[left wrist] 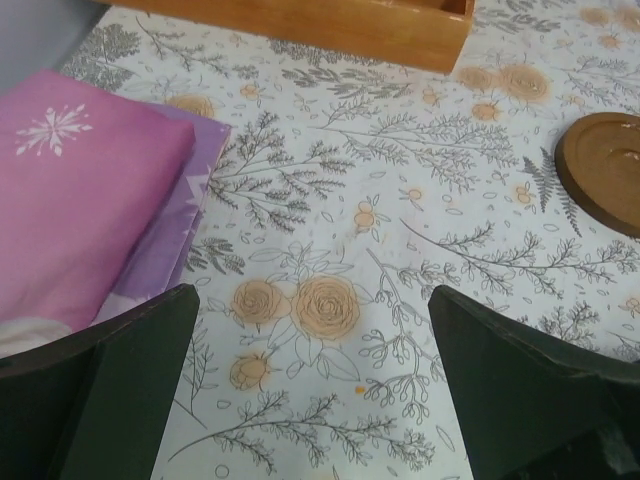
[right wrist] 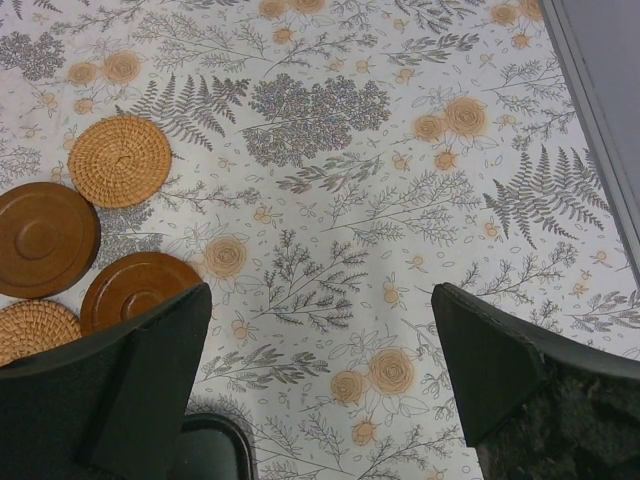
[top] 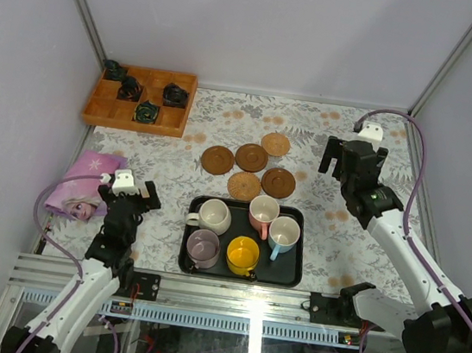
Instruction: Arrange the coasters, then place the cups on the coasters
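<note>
A flowered cloth covers the worktop [top: 349, 244] inside a pale-walled enclosure, with a wooden box [top: 142, 99] at the far left corner and a pink cloth [top: 87, 183] by the left edge. The five coasters [top: 252, 157], some dark wood and some woven, lie in a tight cluster at the centre, and none has a cup on it. The five cups [top: 242, 254] stand crowded on a black tray [top: 289, 271] just in front of them. The discs are thin and lie close together, so a pinch on one could well push its neighbour or ruck the cloth. Fingers reaching among the packed cups might knock one over. The left gripper [left wrist: 312, 292] hangs low beside the pink cloth with its jaws spread wide and nothing between them. The right gripper [right wrist: 322, 290] hovers just right of the coasters on a bent, outstretched arm, equally wide and empty.
</note>
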`<move>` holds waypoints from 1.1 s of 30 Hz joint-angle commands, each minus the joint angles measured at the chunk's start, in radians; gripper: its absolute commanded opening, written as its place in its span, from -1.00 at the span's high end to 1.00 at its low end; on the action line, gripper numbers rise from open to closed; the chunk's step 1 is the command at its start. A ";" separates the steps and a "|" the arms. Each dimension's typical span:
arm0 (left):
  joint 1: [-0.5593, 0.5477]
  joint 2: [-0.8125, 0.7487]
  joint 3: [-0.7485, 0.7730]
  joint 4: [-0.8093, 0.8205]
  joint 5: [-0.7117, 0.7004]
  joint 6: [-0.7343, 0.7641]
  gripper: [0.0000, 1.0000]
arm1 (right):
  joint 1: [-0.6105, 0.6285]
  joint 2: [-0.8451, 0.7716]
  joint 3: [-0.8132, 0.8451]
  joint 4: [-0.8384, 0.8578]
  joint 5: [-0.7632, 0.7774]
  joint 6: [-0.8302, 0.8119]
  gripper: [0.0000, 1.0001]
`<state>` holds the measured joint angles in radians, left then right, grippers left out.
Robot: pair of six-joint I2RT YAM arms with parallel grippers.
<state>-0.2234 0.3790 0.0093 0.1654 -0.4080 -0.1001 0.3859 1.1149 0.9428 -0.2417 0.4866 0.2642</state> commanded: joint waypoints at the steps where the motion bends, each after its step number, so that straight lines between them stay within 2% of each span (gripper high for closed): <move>1: -0.012 0.052 -0.030 0.136 -0.099 -0.030 -0.99 | -0.002 -0.024 -0.010 0.053 0.013 0.011 -0.98; 3: -0.011 0.092 -0.028 0.159 -0.126 -0.046 -1.00 | -0.002 -0.016 -0.016 0.050 0.017 0.019 -0.98; 6: -0.011 0.047 -0.037 0.140 -0.125 -0.049 -1.00 | -0.002 -0.008 -0.024 0.030 0.032 0.026 -0.98; 12: -0.011 0.036 -0.040 0.136 -0.128 -0.051 -1.00 | -0.002 0.027 -0.025 0.043 -0.040 -0.003 -0.98; 19: -0.011 0.035 -0.039 0.135 -0.128 -0.052 -0.99 | -0.002 0.136 0.025 0.020 -0.122 0.044 -1.00; 23: -0.011 0.035 -0.040 0.136 -0.127 -0.052 -1.00 | -0.002 0.184 0.052 0.011 -0.168 0.058 -0.88; 29: -0.011 0.034 -0.040 0.135 -0.127 -0.051 -1.00 | -0.001 0.212 0.074 0.022 -0.214 0.067 -0.58; 33: -0.011 0.035 -0.040 0.135 -0.127 -0.052 -1.00 | -0.002 0.208 0.081 0.021 -0.219 0.067 -0.51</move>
<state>-0.2302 0.4168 0.0071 0.2424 -0.5060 -0.1421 0.3859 1.3293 0.9688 -0.2447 0.2932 0.3214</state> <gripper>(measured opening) 0.996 0.769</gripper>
